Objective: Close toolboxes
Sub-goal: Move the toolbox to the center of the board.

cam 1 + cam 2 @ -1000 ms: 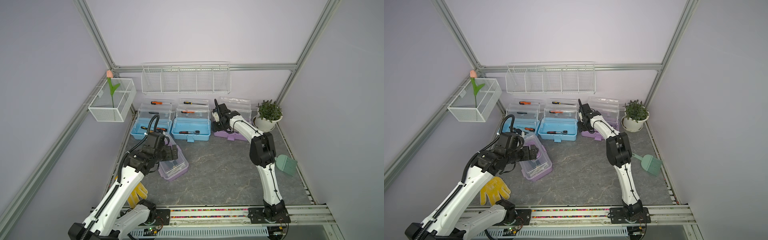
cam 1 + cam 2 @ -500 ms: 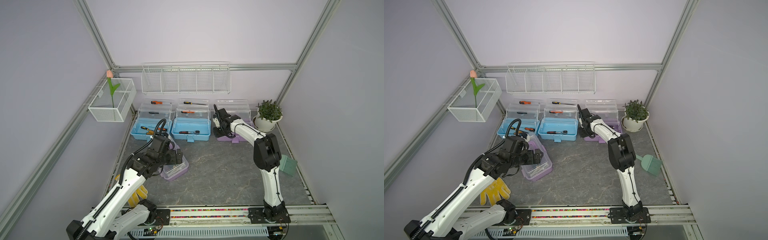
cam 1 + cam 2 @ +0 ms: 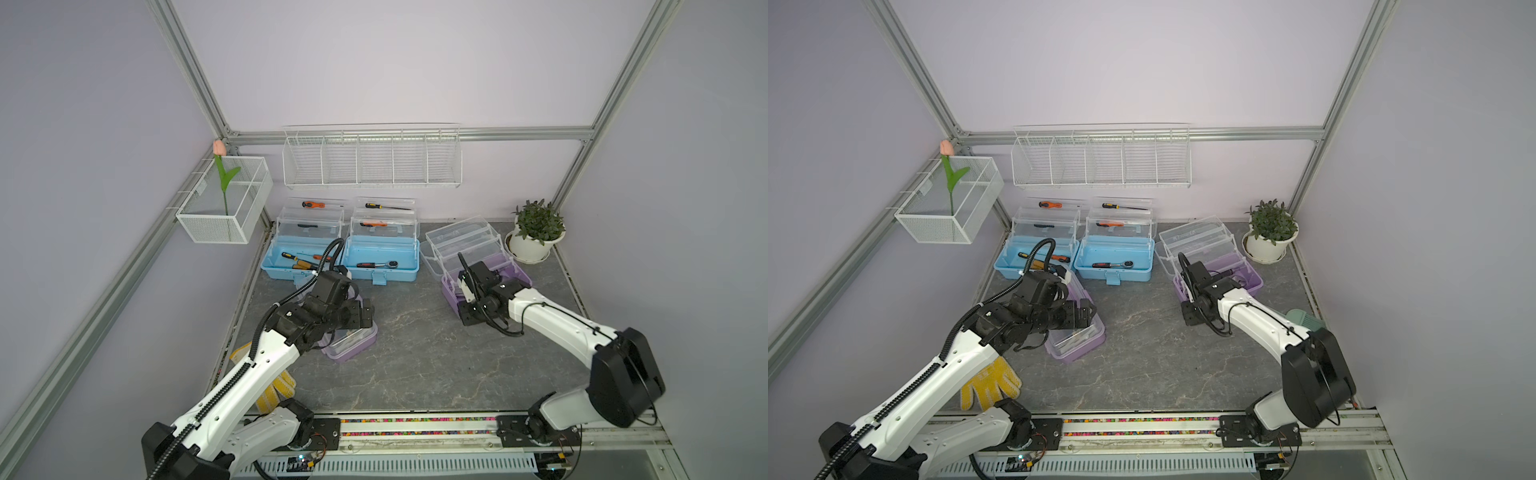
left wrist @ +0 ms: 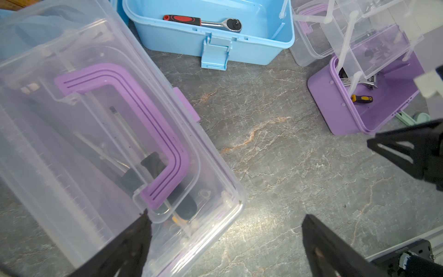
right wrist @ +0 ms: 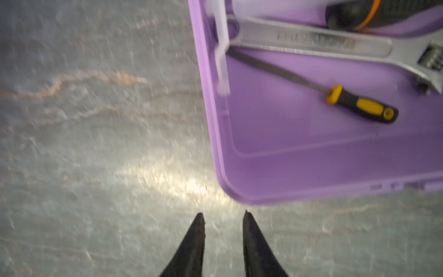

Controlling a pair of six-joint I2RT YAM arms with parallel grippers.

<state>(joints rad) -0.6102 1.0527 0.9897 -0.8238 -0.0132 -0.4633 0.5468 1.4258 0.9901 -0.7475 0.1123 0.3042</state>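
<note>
Two light blue toolboxes [image 3: 305,266] [image 3: 382,266] stand open at the back, tools inside. To their right, a purple toolbox [image 3: 513,270] sits askew with its clear lid and trays raised; the right wrist view shows a wrench [image 5: 311,40] and a screwdriver [image 5: 359,105] in it. My right gripper [image 5: 223,214] hangs just off its near corner, jaws a little apart with nothing between. Another purple toolbox [image 4: 96,124] lies with its clear lid down at the front left. My left gripper [image 4: 226,218] is wide open above its end, one finger [image 4: 134,239] over the lid.
A long white wire basket [image 3: 372,158] hangs on the back wall, and another [image 3: 224,203] with a tulip on the left. A potted plant [image 3: 536,232] stands right of the open purple toolbox. A yellow glove [image 3: 990,384] lies front left, a green scoop [image 3: 1304,322] by the right arm.
My right arm has drawn back toward the front, its jaws have narrowed, and the open purple toolbox has come forward and turned askew. The left gripper shifted slightly over the closed purple toolbox.
</note>
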